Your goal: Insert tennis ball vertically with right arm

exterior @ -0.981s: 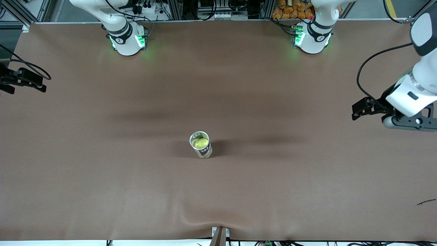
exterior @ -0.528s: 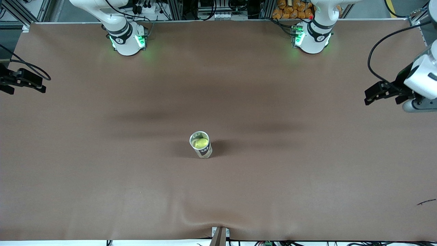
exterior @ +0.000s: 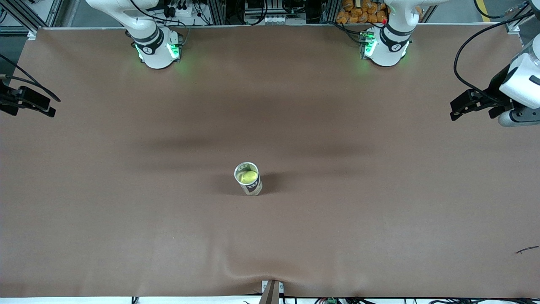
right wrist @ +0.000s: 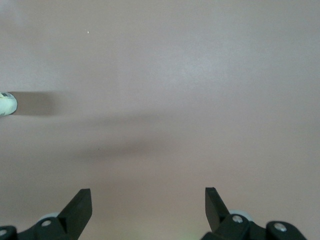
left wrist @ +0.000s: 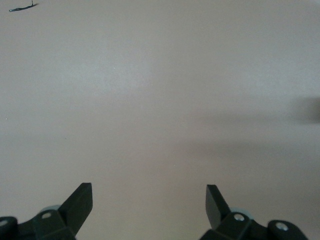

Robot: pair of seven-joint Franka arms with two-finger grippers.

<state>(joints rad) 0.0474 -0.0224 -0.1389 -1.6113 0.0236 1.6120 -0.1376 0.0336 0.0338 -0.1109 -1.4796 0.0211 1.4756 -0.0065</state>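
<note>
Tennis ball (exterior: 249, 176) sits inside the upright can (exterior: 248, 179) mid-table (exterior: 126, 211), so the insertion looks done. Right gripper (right wrist: 148, 200) hangs at its arm's end of the table, fingers wide apart and empty; left gripper (left wrist: 149, 199) likewise (both apparently parked clear). Much of each arm is cut off.

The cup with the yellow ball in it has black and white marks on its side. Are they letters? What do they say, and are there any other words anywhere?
cup, black band on its side: white marks that look like letters, too small to read.
tennis ball inside the cup: no writing that shows.
table: no words, numbers or signs.
Both wrist views: no text.
</note>
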